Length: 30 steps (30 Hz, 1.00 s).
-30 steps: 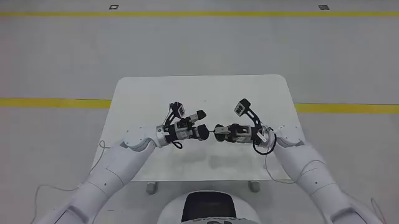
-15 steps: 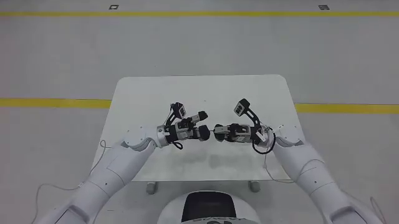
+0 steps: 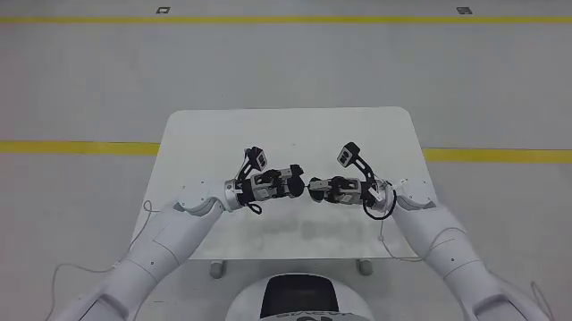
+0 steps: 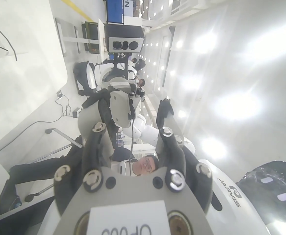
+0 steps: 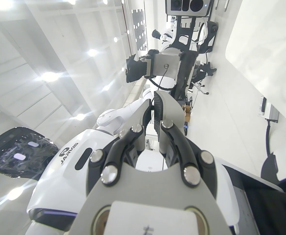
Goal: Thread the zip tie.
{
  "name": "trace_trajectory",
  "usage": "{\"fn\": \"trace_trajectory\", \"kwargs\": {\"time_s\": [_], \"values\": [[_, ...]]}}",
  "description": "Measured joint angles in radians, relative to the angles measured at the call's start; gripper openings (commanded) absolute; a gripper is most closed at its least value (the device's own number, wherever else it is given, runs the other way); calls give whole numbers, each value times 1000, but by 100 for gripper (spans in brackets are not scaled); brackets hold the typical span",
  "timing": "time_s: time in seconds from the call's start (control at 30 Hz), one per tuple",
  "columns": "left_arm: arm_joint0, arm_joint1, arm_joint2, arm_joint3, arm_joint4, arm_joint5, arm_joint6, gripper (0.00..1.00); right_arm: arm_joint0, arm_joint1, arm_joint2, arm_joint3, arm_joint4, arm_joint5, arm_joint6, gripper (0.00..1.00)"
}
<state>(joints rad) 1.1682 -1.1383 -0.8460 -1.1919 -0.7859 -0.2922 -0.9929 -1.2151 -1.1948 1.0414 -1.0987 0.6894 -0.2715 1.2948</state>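
Zip tie (image 4: 132, 132) at right gripper (image 5: 152, 101), within spread left gripper (image 4: 133, 102).

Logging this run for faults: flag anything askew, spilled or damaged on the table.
Nothing stands out. The left tool and right tool face each other, close together above the white table; no damage shows.

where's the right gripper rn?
In the top view, the right gripper hangs over the middle of the white table, pointing at the left gripper, their tips nearly meeting.
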Motion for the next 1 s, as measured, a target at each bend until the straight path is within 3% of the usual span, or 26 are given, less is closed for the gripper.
{"fn": "trace_trajectory", "kwargs": {"time_s": [0.23, 1.0], "values": [[-1, -2, -1, 3, -1, -5, -10, 20, 3, 0, -1, 11, -5, 18, -10, 0], [-6, -6, 4, 10, 13, 11, -37, 19, 9, 1, -4, 28, -27, 38, -30, 0]]}}
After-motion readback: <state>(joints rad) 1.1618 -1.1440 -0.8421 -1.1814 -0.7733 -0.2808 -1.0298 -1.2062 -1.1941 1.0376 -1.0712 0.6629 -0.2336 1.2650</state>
